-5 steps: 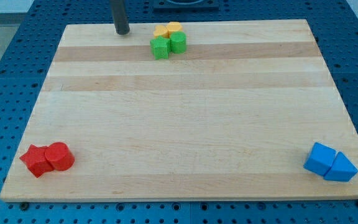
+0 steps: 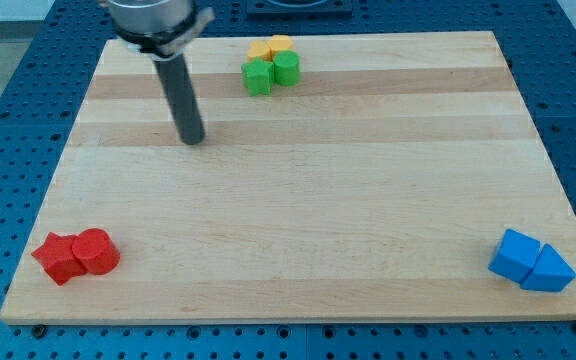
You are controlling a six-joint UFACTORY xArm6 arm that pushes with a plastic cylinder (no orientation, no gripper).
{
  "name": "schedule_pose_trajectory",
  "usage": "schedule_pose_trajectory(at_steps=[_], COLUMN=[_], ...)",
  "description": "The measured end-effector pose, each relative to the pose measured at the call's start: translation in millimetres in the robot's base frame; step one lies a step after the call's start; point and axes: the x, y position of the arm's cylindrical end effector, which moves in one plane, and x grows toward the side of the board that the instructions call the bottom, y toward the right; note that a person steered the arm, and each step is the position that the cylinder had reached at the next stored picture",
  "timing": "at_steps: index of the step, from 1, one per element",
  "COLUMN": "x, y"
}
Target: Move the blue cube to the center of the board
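One target: the blue cube [image 2: 516,255] sits at the worktop [image 2: 318,200] near-right corner, touching a blue wedge [image 2: 550,270]. I have my tip [image 2: 193,139] far-left, well apart; no fingers fitted, nothing held.

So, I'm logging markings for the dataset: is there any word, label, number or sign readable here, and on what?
None: no text shows on the board, the blue cube, the other blocks, or my tip.
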Motion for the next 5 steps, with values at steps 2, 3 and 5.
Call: schedule_pose_trajectory(at_steps=[2,3,5], x=[9,9,24], y=[230,363,464])
